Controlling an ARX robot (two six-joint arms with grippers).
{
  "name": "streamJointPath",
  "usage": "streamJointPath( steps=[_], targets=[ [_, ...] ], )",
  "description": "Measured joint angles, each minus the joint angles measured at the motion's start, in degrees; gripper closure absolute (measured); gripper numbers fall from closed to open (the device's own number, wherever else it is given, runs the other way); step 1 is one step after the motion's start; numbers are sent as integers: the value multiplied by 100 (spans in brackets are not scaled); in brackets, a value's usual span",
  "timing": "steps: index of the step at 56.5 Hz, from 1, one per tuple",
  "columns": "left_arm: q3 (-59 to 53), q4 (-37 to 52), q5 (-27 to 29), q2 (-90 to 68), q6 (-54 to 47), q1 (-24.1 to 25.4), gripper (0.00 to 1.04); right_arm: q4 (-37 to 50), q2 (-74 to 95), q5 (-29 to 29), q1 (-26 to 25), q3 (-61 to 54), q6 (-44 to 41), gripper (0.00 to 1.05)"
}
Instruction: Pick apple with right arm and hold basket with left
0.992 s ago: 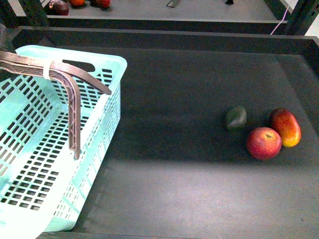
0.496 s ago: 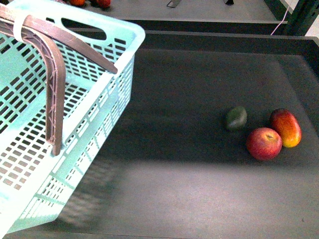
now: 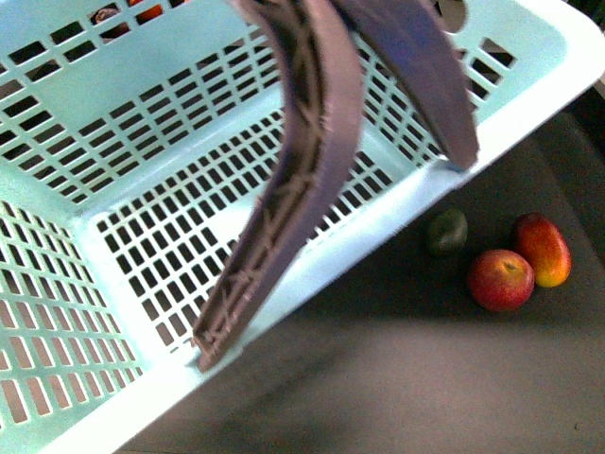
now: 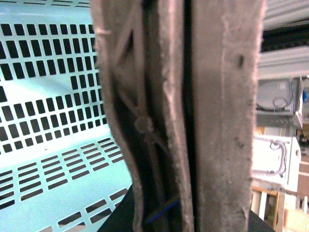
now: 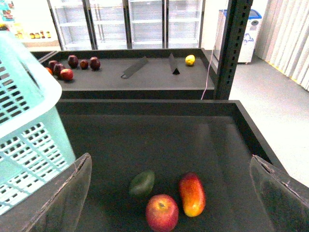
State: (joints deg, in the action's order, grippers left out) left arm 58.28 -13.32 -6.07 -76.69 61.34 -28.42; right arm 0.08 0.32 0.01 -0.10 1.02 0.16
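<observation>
The turquoise basket (image 3: 142,113) is lifted and tilted, filling most of the front view, its brownish-grey handles (image 3: 312,142) swung across it. My left gripper is shut on the handles (image 4: 193,121), which fill the left wrist view; its jaws are hidden. The red apple (image 3: 500,280) lies on the dark tray at the right, touching the red-and-yellow fruit (image 3: 543,249). In the right wrist view the apple (image 5: 162,212) lies between my open right gripper's fingers (image 5: 72,193), well apart from both. The basket's corner (image 5: 29,130) shows there too.
A small dark green fruit (image 3: 446,231) lies just left of the apple, also seen from the right wrist (image 5: 142,184). The tray's raised rim (image 5: 145,105) bounds the far side. A farther shelf (image 5: 130,77) holds several red fruits and a yellow one.
The basket has risen and swung right toward the camera, tilting more, and now covers most of the front view. The fruits have not moved.
</observation>
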Motion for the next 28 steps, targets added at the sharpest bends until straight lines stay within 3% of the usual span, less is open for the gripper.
streamJointPath(
  steps=[10, 28],
  targets=[
    [28, -66, 7, 0, -153, -398, 89, 0, 0, 0, 0, 0, 0, 9],
    [31, -63, 87, 0, -291, -431, 89, 0, 0, 0, 0, 0, 0, 9]
  ],
)
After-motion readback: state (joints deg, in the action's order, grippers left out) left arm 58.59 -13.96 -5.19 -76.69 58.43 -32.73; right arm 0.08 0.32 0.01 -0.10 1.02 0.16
